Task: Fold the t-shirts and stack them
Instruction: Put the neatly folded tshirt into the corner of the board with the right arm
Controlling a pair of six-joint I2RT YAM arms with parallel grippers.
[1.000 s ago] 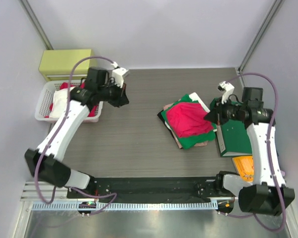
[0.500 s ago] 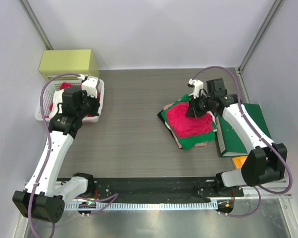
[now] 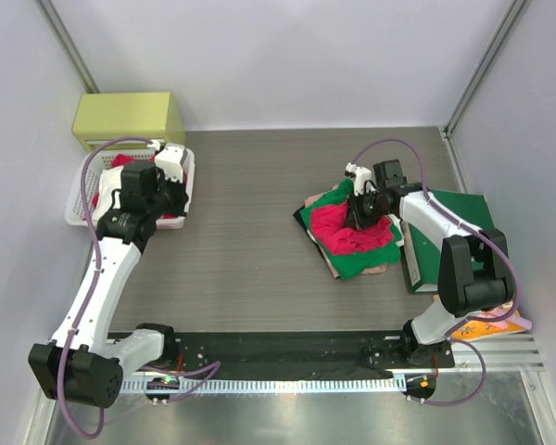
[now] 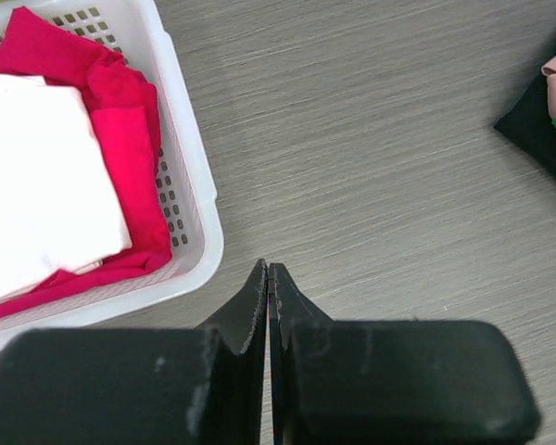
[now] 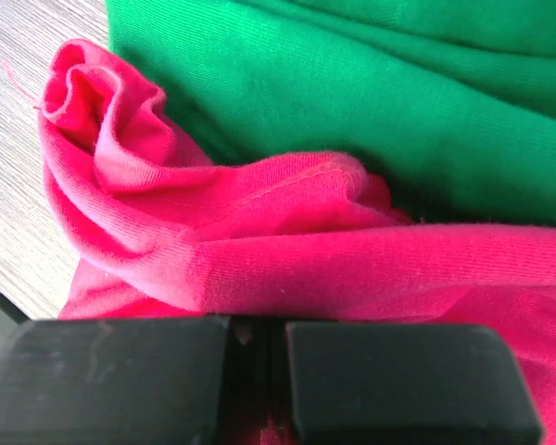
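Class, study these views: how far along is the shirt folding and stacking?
Looks done: the green shirt lies flat on the pile, a beige one under it. In hand: nothing; the shut right gripper is at the bunched red shirt on top. To do: flattening it, plus cloth in the basket beside the shut left gripper.

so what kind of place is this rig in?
Probably a lab test cell: plain white walls box in the table, a metal rail edges it, and a pinkish-red t-shirt and white basket look like staged props.
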